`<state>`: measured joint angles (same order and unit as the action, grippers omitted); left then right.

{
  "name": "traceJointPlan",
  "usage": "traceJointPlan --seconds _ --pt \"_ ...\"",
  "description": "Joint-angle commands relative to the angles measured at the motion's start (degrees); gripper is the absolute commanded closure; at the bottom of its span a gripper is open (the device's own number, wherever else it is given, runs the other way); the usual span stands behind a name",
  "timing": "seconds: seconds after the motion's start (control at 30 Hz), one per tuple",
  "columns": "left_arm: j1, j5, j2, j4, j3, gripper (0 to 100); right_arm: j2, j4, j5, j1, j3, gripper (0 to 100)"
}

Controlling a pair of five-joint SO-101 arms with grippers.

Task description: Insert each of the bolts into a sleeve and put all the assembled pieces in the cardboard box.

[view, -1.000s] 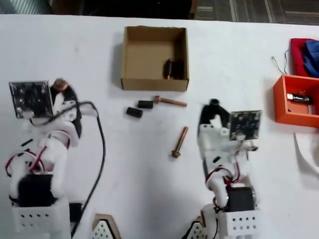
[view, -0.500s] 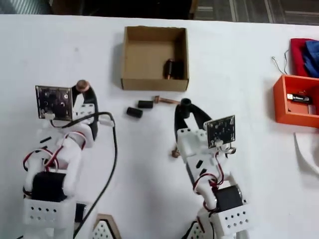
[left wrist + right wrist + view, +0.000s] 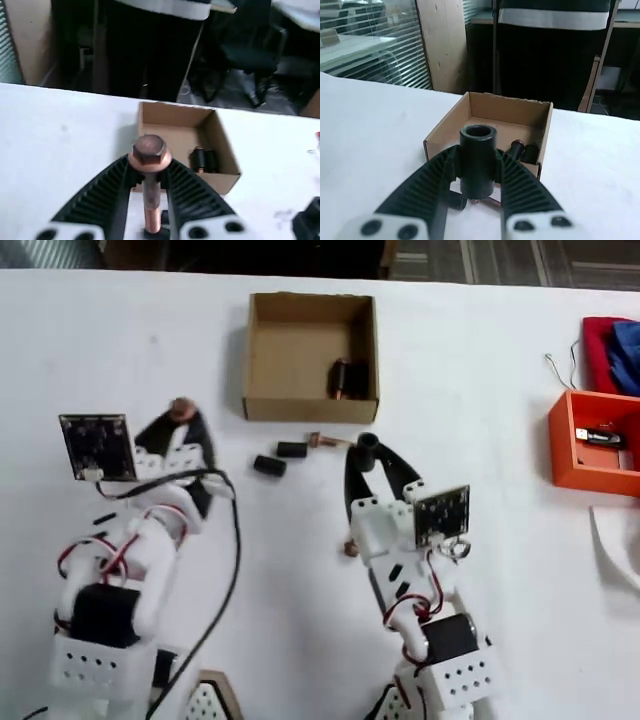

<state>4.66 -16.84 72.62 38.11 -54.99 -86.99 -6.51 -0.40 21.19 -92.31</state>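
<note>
Copper bolt (image 3: 148, 152) stands upright in the left gripper (image 3: 148, 172), whose jaws are narrowed onto the shank just under the hex head. Seen from the high view, this gripper is over the left part of the table (image 3: 480, 360), well apart from the box (image 3: 262, 355).

The right gripper (image 3: 478, 172) holds a black sleeve (image 3: 478, 150) upright, open end up, with its jaws closed on the sleeve's sides. From above it sits near the front of the box.

2 assembled pieces lie inside the box, against the right wall towards the front corner.

On the table just in front of the box lie a loose sleeve (image 3: 292, 450) and, just beside it, a second sleeve (image 3: 269, 466). A loose bolt (image 3: 328, 441) lies between the loose sleeve and the right gripper, with its far end hidden behind the gripper. The head of a third bolt (image 3: 351, 549) shows beside the right arm; the arm covers its shank.

An orange bin (image 3: 570, 465) stands at the table's right edge, with a red cloth (image 3: 598, 350) behind it.
</note>
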Motion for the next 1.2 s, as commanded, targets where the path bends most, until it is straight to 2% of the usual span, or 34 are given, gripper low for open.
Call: traceJointPlan --seconds 0.0,0.07,0.27,0.5,0.67,1.03,1.17 --pt "7.6 -4.9 -0.6 -7.7 0.7 97 -1.1 9.2 -0.1 0.2 -2.1 97.8" --pt "9.8 -5.4 -3.0 -8.5 2.6 97 -1.1 11.1 -0.1 0.3 -3.2 97.8" --pt "10.5 -5.5 -16.2 -7.5 16.5 97 -1.1 10.2 -0.1 2.2 -3.2 97.8" --pt "21.5 -5.2 -29.0 4.0 35.2 97 -9.6 1.5 0.2 6.1 -3.1 97.8" --pt "22.7 -5.2 -34.7 4.7 36.6 97 -16.4 -4.4 0.3 4.8 -3.4 97.8" --pt "22.9 -5.2 -35.7 3.3 37.0 97 -15.7 -4.4 0.3 4.8 -3.5 97.8" --pt "22.4 -5.2 -35.7 5.5 42.9 97 -15.7 -4.4 0.4 4.8 -4.6 97.8"
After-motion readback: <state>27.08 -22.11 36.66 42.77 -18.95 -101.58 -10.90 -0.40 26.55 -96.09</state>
